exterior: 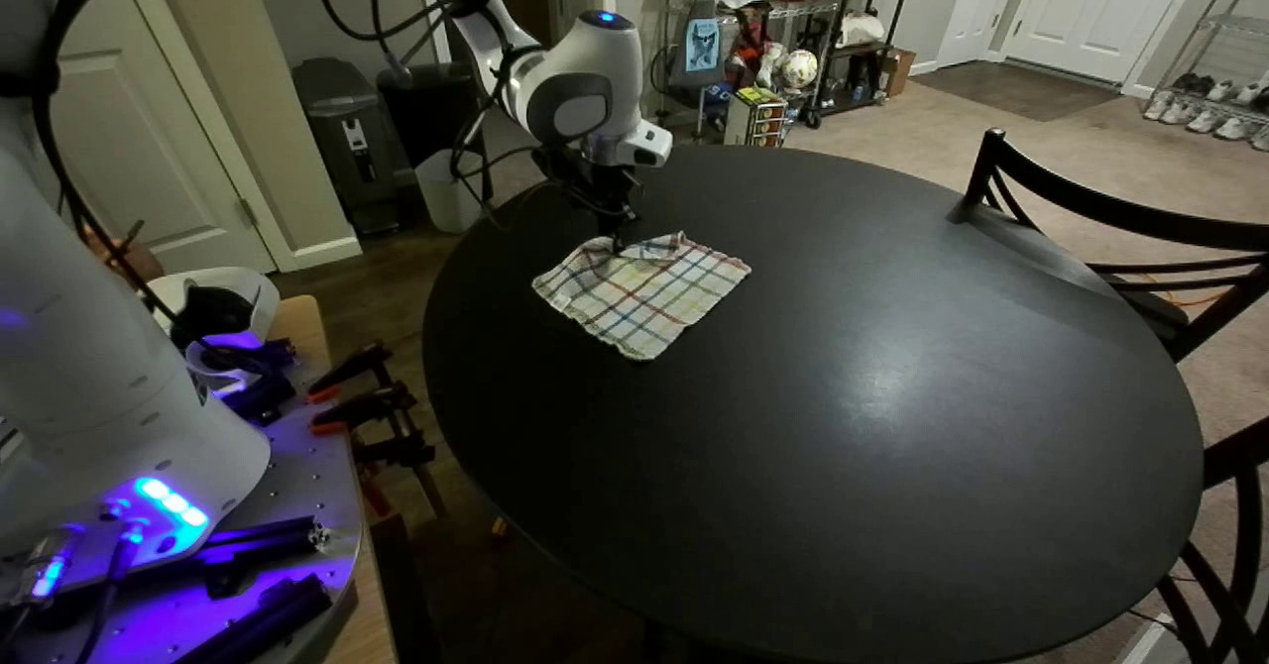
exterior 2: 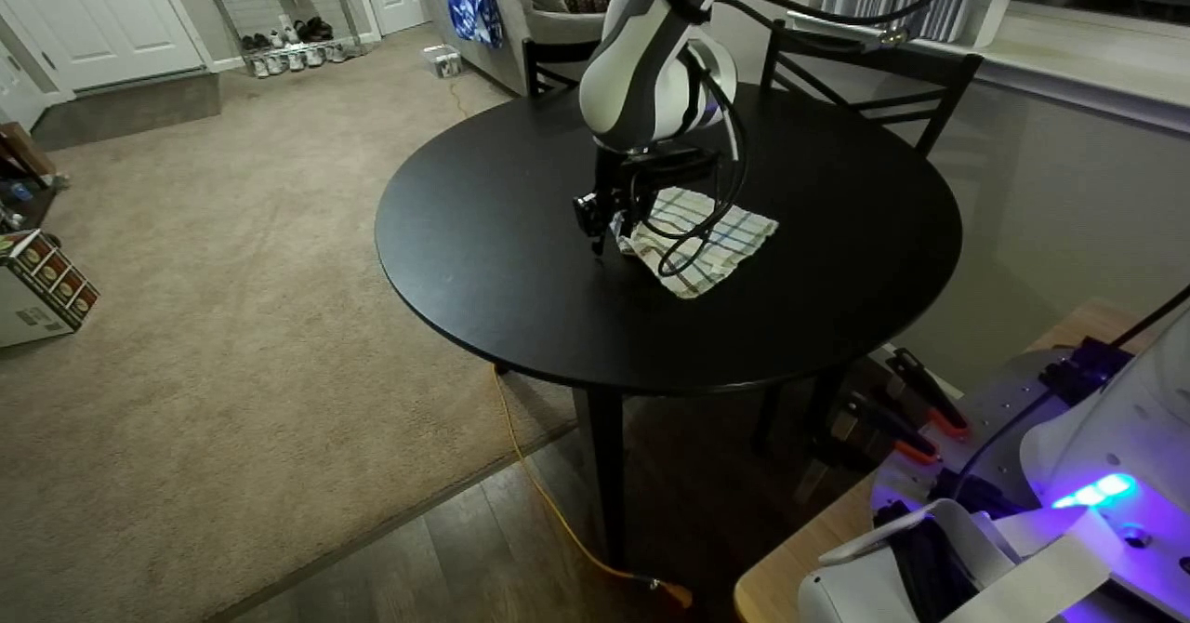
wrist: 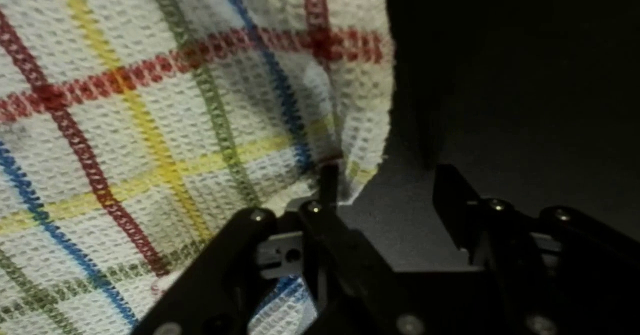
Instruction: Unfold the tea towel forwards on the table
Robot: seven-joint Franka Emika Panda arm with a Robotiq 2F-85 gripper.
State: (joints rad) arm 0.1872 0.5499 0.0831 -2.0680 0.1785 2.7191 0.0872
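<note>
The white tea towel with coloured checked lines lies on the black round table (exterior: 843,426) in both exterior views; the towel (exterior: 649,297) is mostly spread, with its edge by the gripper rumpled and raised. It also shows in an exterior view (exterior 2: 744,232), partly behind the arm's cables. My gripper (exterior: 617,238) points down at that rumpled edge. In the wrist view my gripper (wrist: 386,185) is open, its fingers well apart. The left finger touches or presses into the towel (wrist: 135,140) at its edge. The right finger is over the bare table (wrist: 525,85), apart from the cloth.
Dark chairs (exterior: 1120,208) stand at the table's edge, also in an exterior view (exterior 2: 874,65). The robot base stands on a wooden stand (exterior: 317,337) with clamps (exterior: 372,406) beside the table. Loose black cables (exterior 2: 734,167) hang from the arm over the towel.
</note>
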